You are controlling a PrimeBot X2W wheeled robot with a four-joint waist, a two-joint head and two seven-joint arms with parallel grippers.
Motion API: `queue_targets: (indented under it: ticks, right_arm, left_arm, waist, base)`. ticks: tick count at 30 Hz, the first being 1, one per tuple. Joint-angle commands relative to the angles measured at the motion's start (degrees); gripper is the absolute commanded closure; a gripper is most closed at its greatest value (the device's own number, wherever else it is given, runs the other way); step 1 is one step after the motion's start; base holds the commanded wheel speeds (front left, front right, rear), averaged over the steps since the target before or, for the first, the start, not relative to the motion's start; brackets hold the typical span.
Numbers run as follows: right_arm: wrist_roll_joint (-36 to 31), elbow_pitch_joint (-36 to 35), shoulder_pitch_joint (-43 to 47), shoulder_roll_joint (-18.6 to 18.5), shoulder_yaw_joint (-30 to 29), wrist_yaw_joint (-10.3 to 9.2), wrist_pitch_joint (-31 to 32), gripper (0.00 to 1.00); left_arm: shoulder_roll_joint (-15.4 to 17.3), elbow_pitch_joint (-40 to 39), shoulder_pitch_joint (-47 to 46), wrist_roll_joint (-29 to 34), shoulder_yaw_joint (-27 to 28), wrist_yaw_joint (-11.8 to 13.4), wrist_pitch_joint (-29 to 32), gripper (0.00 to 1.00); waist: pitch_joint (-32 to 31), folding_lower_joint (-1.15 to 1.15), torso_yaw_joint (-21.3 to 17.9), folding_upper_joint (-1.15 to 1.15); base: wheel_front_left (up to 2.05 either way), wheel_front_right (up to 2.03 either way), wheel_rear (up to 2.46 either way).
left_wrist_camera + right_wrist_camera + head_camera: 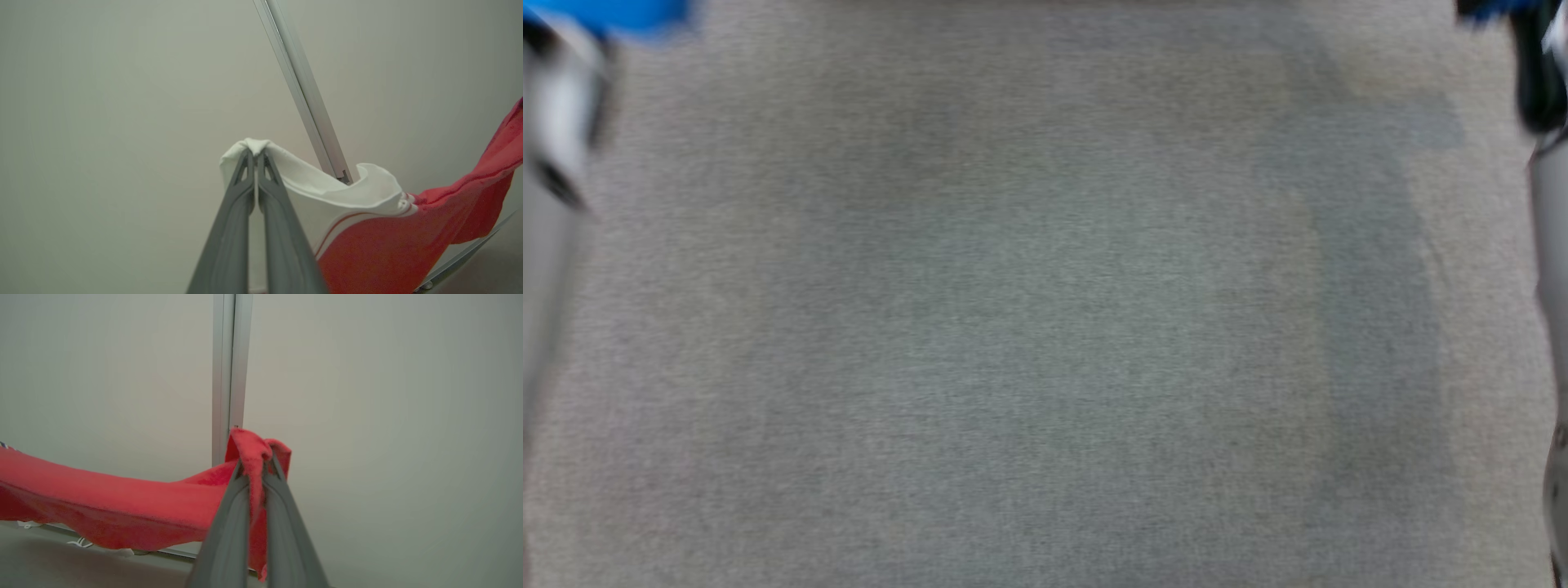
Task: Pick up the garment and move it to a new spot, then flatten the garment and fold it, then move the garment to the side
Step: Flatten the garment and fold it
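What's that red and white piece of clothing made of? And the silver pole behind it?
The garment looks like soft cloth. Its red side is fuzzy and matte, perhaps fleece or terry, and it sags and folds. Its white part looks smoother. The pole seems to be metal, likely aluminium: straight, pale grey, with a faint sheen.

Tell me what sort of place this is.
Probably an indoor lab or test booth, not a home: a bare pale wall in panels, a metal rail joining them, and a plain grey woven surface to work on.

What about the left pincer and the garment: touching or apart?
Touching. Left wrist view: the left pincer is shut on a white edge of the garment.
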Motion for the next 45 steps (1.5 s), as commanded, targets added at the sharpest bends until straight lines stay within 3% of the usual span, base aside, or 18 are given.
queue_targets:
  ticks: [1,5,12,16,20,28,33,37,45]
  right_arm:
    - [1.37,1.52,2.39,-0.62,0.8,0.03,-0.41,1.0]
    - [6.21,4.99,9.21,-2.07,1.31,0.02,-0.95,1.0]
    - [14.91,4.3,23.73,-2.91,0.86,0.02,3.02,1.0]
    - [15.54,1.5,32.97,-2.57,-3.2,0.02,7.62,1.0]
    - [12.91,-3.93,41.7,0.15,-8.78,0.02,12.49,1.0]
    - [5.6,-22.11,56.96,8.88,-20.02,0.02,23.47,1.0]
    - [5.0,-31.27,63.3,10.55,-23.14,0.02,28.93,1.0]
    - [6.74,-34.31,65.89,10.68,-23.58,0.02,30.8,1.0]
    - [8.48,-36.17,66.84,10.68,-23.33,0.02,31.54,1.0]
  left_arm:
    - [-1.04,-0.11,3.89,-1.29,-0.19,0.88,-0.94,1.0]
    - [-4.64,-0.68,16.46,-5.76,-0.12,3.37,-3.02,1.0]
    - [-7.68,-6.27,40.35,-13.71,0.8,6.93,-4.33,1.0]
    - [-8.65,-11.25,52.35,-17.45,0.38,9.57,-3.43,1.0]
    - [-9.12,-16.24,61.25,-20.07,-0.94,12.05,-0.9,1.0]
    - [-5.82,-23.69,71.51,-22.65,-3.5,17.22,9.07,1.0]
    - [-1.77,-29.59,78.17,-25.13,-4.18,20.96,16.78,1.0]
    - [0.42,-34.96,81.92,-26.48,-4.56,23.54,20.86,1.0]
    - [-1.9,-38.38,76.82,-25.34,-5.23,22.68,20.6,1.0]
  waist:
    - [0.2,0.0,0.96,0.0]
    - [-1.31,0.0,2.85,0.0]
    - [-6.99,0.0,4.92,0.0]
    - [-10.64,0.0,5.42,0.0]
    - [-13.12,0.0,5.29,0.0]
    - [-15.07,0.0,4.48,0.0]
    - [-15.43,0.0,4.03,0.0]
    - [-15.49,0.0,3.84,0.0]
    - [-15.49,0.0,3.54,0.0]
  base:
    - [0.0,0.0,0.0]
    - [0.0,0.0,0.0]
    - [0.0,0.0,0.0]
    - [0.0,0.0,0.0]
    - [0.0,0.0,0.0]
    - [0.0,0.0,0.0]
    - [0.0,0.0,0.0]
    - [0.0,0.0,0.0]
    - [0.0,0.0,0.0]
